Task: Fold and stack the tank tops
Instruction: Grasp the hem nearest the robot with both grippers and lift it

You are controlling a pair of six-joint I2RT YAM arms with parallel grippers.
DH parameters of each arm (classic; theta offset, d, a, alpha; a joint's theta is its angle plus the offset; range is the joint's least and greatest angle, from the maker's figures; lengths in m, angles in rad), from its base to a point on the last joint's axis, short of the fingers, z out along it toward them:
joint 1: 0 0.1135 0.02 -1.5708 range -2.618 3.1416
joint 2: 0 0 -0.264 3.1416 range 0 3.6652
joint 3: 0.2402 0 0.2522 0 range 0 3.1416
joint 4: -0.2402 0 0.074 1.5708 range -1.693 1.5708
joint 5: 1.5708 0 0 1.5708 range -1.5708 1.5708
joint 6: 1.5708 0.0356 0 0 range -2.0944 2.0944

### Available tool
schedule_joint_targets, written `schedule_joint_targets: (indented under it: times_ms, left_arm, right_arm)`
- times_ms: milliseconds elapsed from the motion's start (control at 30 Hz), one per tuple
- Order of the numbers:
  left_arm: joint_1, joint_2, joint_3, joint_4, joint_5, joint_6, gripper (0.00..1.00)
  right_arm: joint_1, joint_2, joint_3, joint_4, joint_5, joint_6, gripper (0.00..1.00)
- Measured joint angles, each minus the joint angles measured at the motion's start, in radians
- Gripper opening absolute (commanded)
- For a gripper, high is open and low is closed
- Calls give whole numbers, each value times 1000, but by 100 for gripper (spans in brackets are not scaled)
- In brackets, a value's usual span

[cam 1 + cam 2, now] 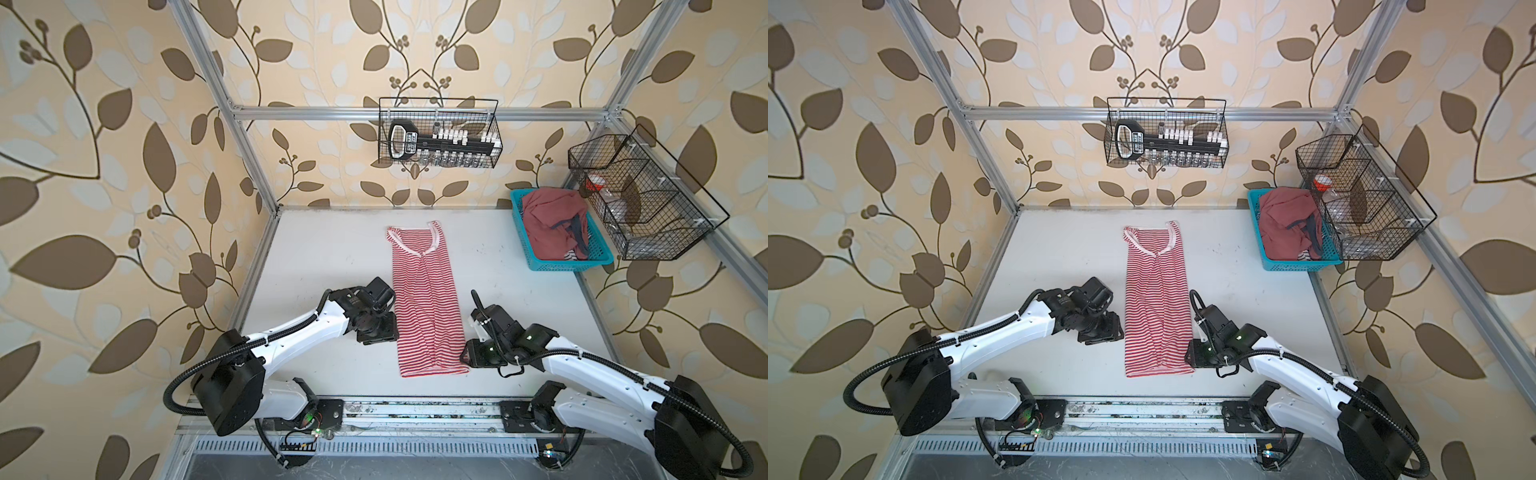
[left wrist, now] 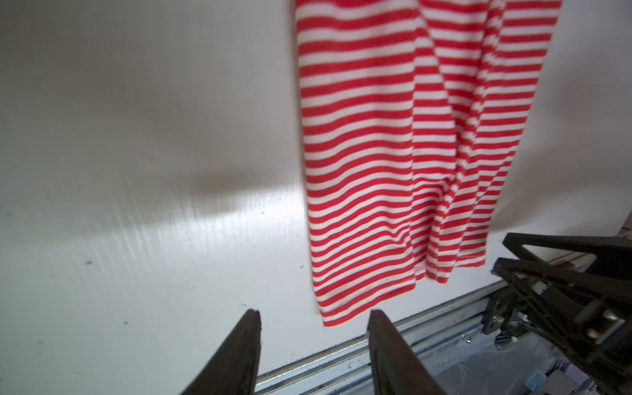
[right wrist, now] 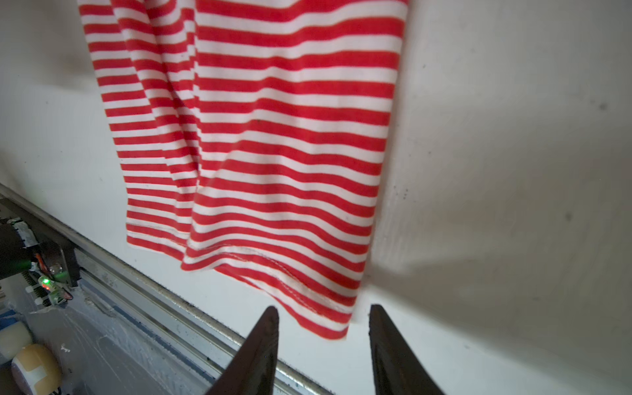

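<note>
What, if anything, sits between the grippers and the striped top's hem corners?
Nothing visible does. The left gripper and right gripper, both open, face the striped tank top's near hem corners over bare table.

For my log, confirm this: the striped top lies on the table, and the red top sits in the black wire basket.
Not right: the red top sits in the blue basket, as both top views show. The striped top does lie on the table.

tank top (image 1: 428, 299) centre table (image 1: 324, 249); other top (image 1: 548, 224) in bin (image 1: 573, 264), rear right.
</note>
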Motion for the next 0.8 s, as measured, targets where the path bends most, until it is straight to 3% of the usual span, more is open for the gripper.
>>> schedule_joint_targets:
  times_ms: [233, 800]
  left_arm:
    - [-105, 45, -72, 112, 0, -105, 54]
    - [-203, 154, -113, 325, 35, -230, 54]
  right_arm:
    - [-2, 39, -43, 61, -27, -3, 41]
    - [11, 59, -54, 126, -63, -3, 39]
